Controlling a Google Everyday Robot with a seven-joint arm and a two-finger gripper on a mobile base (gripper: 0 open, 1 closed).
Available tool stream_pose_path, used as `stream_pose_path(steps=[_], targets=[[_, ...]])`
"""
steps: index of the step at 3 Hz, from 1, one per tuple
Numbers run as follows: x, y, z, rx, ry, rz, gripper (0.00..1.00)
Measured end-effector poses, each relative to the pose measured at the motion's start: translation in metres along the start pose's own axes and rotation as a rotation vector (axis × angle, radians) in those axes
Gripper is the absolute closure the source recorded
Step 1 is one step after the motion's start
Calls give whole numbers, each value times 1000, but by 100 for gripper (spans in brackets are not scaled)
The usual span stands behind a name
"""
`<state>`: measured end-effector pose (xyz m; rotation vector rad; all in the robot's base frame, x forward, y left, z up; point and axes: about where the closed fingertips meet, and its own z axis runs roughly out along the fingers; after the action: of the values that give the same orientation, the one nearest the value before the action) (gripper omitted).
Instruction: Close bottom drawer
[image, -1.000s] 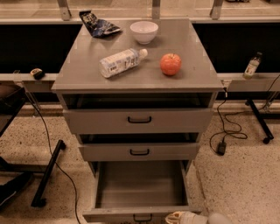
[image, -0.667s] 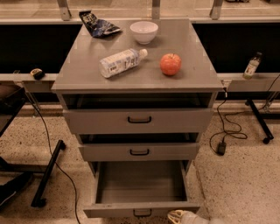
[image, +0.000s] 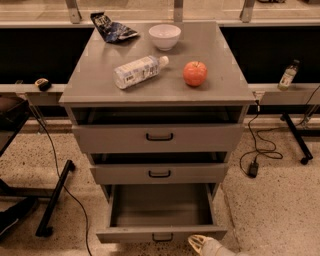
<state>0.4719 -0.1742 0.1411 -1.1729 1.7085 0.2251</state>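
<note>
Grey three-drawer cabinet (image: 95, 87) stands on a speckled floor (image: 270, 215).

The bottom drawer (image: 160, 233) is pulled well out. Its narrow front panel sits near the lower edge of the view, and its inside faces the camera. The middle drawer (image: 159, 173) and top drawer (image: 159, 138) each stand slightly forward of the frame, with a dark gap above each.

The gripper (image: 200, 243) is at the bottom edge of the view, just in front of the bottom drawer's front panel and to the right of its small black handle (image: 162, 237). Only a pale, yellowish tip and part of a light body show; the rest is cut off. It is closed; whether it touches the panel cannot be told. It has hold of nothing visible.

On the cabinet top:
- a white bowl (image: 165, 36) at the back
- a dark snack bag (image: 112, 28) at the back left
- a clear bottle (image: 140, 71) lying on its side
- a red apple (image: 195, 73) to the bottle's right

Surroundings:
- A small bottle (image: 288, 75) stands on the right-hand ledge.
- A black cable with an adapter (image: 253, 168) lies on the floor to the right of the cabinet, apart from the drawer.
- A black frame leg (image: 55, 200) lies on the floor to the left.
- A dark object (image: 43, 84) sits on the left ledge. What it is cannot be made out.
</note>
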Motion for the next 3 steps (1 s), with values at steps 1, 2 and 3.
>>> stream_pose_path(steps=[1,2,3], targets=[[-32,-18,24,28,-51,-50,100],[-50,-34,51,13,-83,-62,100],[-55,-45,83,-41,-126,-2,100]])
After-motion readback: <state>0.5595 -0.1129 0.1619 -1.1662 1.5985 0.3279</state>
